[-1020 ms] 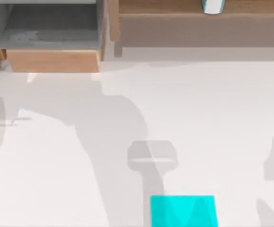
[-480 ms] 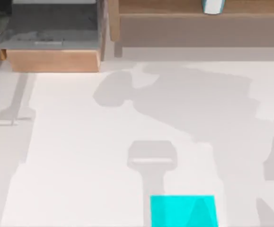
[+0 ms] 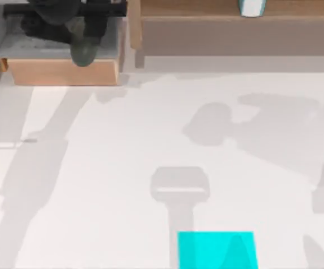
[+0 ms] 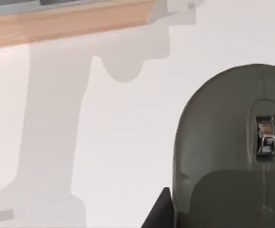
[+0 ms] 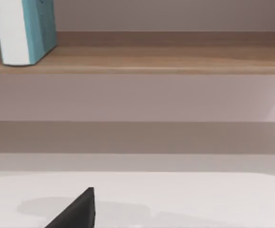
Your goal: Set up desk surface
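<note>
- Left gripper (image 3: 86, 47) at the top view's upper left, over the open wooden drawer (image 3: 61, 72), carrying a dark grey computer mouse (image 4: 232, 152); jaw position impossible to tell.
- White desk surface (image 3: 122, 185) spread wide below the drawer and wooden shelf (image 5: 142, 59).
- Cyan pad (image 3: 216, 250) flat at the near edge.
- Teal-and-white box (image 5: 24, 31) upright on the shelf.
- No readable lettering anywhere.

A cyan pad (image 3: 217, 250) is seen at the table's near edge; a wooden drawer (image 3: 61, 70) and shelf (image 3: 234, 11) are set along the far edge.
</note>
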Robot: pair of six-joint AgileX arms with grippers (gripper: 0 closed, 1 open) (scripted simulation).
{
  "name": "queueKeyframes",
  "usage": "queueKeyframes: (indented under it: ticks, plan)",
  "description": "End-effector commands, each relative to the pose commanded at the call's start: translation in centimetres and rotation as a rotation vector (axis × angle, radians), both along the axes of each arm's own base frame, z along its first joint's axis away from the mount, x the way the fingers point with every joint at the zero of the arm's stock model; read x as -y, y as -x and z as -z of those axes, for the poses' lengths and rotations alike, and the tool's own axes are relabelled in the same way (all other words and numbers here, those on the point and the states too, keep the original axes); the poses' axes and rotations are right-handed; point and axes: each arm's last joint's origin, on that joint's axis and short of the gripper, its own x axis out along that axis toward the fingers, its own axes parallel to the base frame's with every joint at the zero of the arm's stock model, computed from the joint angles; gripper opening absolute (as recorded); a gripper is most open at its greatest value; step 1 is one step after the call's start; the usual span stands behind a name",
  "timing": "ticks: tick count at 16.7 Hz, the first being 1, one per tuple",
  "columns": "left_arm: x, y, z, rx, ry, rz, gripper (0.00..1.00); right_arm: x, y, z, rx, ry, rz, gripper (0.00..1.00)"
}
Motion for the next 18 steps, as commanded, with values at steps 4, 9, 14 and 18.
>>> queueKeyframes:
  ticks: [4, 9, 14, 18]
  plan:
    - [5.9, 3.0, 2.4, -0.096, 0.013, -0.019, 0.0, 0.0, 0.0, 0.0, 0.0, 0.0, 0.0, 1.0]
    - [13.5, 9.0, 6.7, -0.205, -0.03, -0.072, 0.0, 0.0, 0.0, 0.0, 0.0, 0.0, 0.0, 1.0]
    - [19.7, 17.2, 11.4, -0.256, -0.098, -0.119, 0.0, 0.0, 0.0, 0.0, 0.0, 0.0, 0.0, 1.0]
    - [22.0, 22.9, 14.7, -0.266, -0.152, -0.143, 0.0, 0.0, 0.0, 0.0, 0.0, 0.0, 0.0, 1.0]
